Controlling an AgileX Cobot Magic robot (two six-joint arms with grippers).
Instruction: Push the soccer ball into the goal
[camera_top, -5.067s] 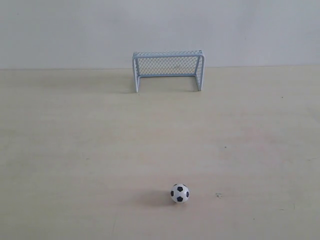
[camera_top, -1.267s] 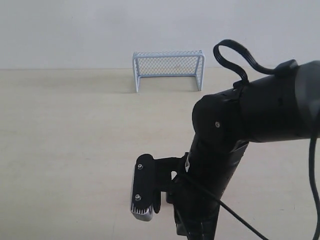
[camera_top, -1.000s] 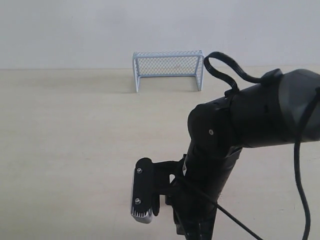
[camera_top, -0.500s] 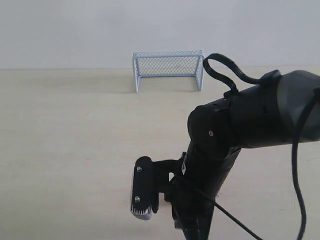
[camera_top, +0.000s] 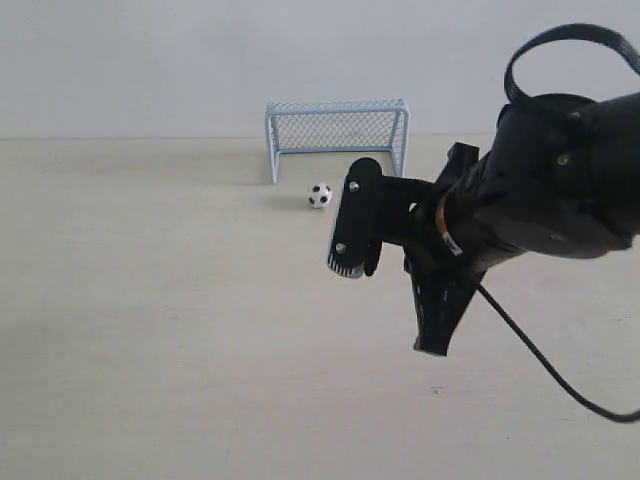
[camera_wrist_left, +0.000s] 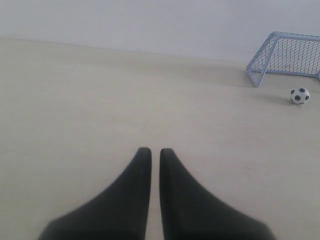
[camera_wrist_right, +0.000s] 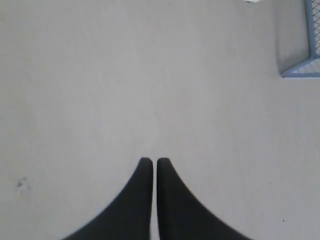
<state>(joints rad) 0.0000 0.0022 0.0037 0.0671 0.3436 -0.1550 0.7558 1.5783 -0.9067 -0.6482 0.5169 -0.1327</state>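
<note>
On the left, the pale beige counter (camera_top: 130, 300) runs flat and bare-surfaced back to a plain grey-white wall (camera_top: 140, 60), and this stretch gives open room on that side. The left pincer (camera_wrist_left: 151, 151), two black tapered fingers, hangs over that surface with only a thin slit between the tips, holding nothing and well apart from the play. Toward the middle, at the counter's far edge against the wall, stands the small pale blue goal with mesh netting (camera_top: 337, 128), its mouth facing the camera. The tiny white soccer ball with black patches (camera_top: 319, 195) rests on the counter just in front of the left half of that mouth, outside the frame line. Nothing lies between ball and net. To the right, the bulky black right arm (camera_top: 550, 190) fills the foreground, raised above the counter and near the ball without touching it. The right pincer (camera_wrist_right: 154, 162) is likewise drawn to a narrow slit, gripping nothing.
</note>
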